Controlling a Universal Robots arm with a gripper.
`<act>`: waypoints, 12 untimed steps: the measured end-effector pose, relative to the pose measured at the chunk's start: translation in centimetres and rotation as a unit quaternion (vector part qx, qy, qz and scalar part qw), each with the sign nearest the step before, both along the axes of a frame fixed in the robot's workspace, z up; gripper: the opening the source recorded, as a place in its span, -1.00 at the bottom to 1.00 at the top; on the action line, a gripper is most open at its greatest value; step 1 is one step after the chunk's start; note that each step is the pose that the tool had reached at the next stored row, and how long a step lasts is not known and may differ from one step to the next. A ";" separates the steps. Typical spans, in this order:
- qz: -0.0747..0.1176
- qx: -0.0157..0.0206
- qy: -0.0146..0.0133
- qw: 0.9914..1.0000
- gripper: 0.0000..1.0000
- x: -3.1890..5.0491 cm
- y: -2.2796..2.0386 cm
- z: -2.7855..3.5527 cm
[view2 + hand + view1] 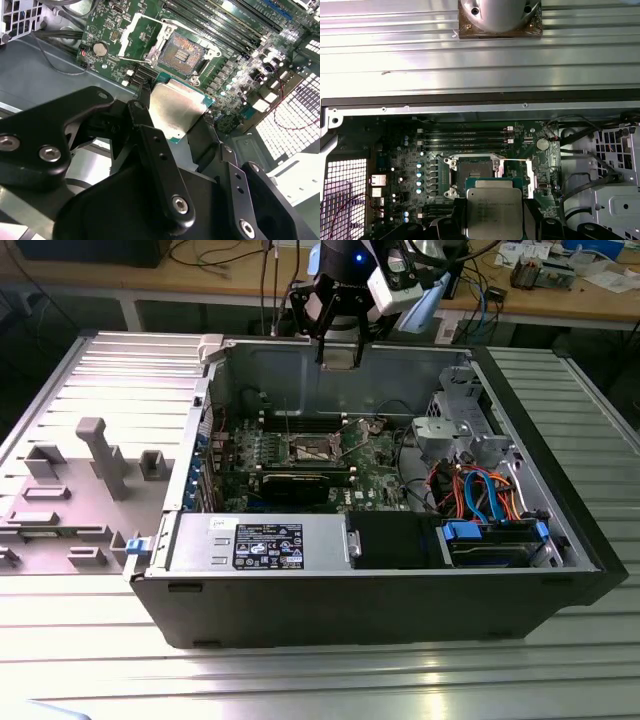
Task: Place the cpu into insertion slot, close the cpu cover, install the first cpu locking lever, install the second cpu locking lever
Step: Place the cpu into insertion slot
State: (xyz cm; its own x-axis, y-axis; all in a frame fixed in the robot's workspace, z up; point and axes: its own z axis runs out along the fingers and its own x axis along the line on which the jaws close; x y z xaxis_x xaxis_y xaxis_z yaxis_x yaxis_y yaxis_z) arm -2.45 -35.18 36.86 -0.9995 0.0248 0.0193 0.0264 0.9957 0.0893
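The end effector (338,352) is clamped on the cpu (177,111), its 2 black fingers (145,115) pressing opposite edges of the chip, silver top turned up toward the wrist. Below the end effector, apart from the held chip, the insertion slot (186,51) lies bare on the green board, with the cpu cover (129,29) swung open beside it, inside the open computer case (400,600) on the worktop (300,680)

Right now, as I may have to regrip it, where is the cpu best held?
By two opposite edges, coming from above its metal top: the cpu is thin, flat and square, and the gripper clamps it just so. The insertion slot lies empty.
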 end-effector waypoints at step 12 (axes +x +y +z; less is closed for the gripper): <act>-0.036 0.000 0.000 0.999 0.08 0.00 -0.19 -0.09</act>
State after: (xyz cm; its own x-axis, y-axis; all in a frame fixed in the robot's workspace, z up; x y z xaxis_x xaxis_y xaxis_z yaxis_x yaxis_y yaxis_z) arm -2.45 -35.37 36.77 -0.9952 0.0959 0.0194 0.0972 0.9913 0.0892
